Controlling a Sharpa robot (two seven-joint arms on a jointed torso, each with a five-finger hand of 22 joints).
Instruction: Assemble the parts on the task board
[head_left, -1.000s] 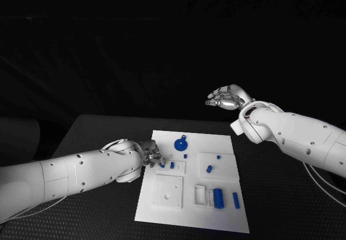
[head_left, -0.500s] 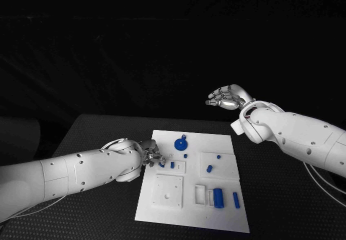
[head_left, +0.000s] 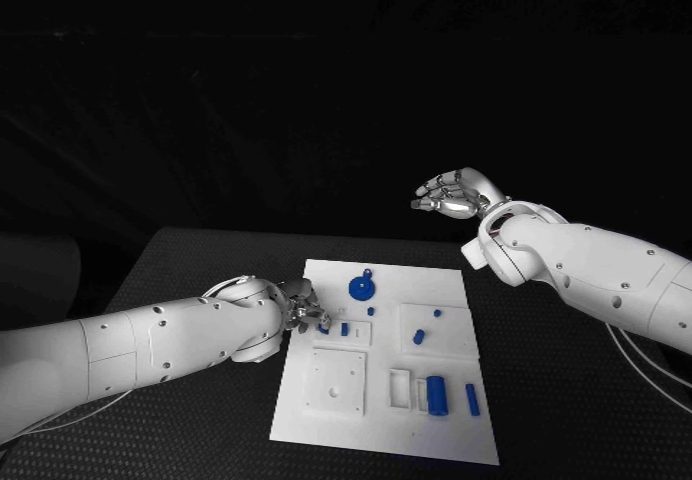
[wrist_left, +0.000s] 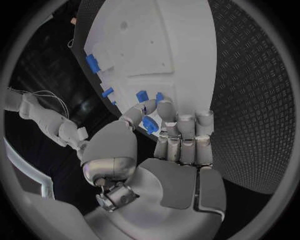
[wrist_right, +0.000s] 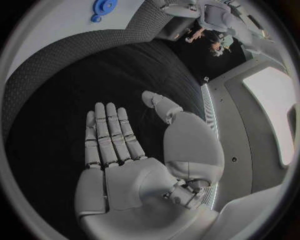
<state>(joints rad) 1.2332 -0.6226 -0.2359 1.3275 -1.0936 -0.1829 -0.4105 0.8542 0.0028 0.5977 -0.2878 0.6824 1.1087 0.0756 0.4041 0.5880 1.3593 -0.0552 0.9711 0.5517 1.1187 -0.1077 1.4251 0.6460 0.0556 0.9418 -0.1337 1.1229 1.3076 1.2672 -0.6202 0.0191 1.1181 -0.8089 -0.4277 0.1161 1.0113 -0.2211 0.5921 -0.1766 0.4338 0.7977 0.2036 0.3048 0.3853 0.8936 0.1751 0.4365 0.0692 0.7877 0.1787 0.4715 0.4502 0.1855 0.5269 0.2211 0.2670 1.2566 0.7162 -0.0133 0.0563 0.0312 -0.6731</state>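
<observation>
The white task board (head_left: 335, 425) lies in the middle of the table. My left hand (head_left: 302, 307) is at its left edge. The thumb and fingers (wrist_left: 164, 111) pinch a small blue part (wrist_left: 150, 124) just above the board (wrist_left: 164, 45). On the board are a blue round disc (head_left: 362, 290), a blue block (head_left: 436, 393), a blue bar (head_left: 472, 400) and several small pegs, one of them (head_left: 418, 338) near the middle. My right hand (head_left: 454, 195) is raised beyond the board's far edge, fingers loosely curved and empty (wrist_right: 125, 145).
The black textured table (head_left: 188, 260) surrounds the board on all sides. A square white plate (head_left: 339, 380) and a narrow frame (head_left: 400, 388) sit raised on the board's near half. The right forearm (head_left: 577, 265) hangs over the table's right side.
</observation>
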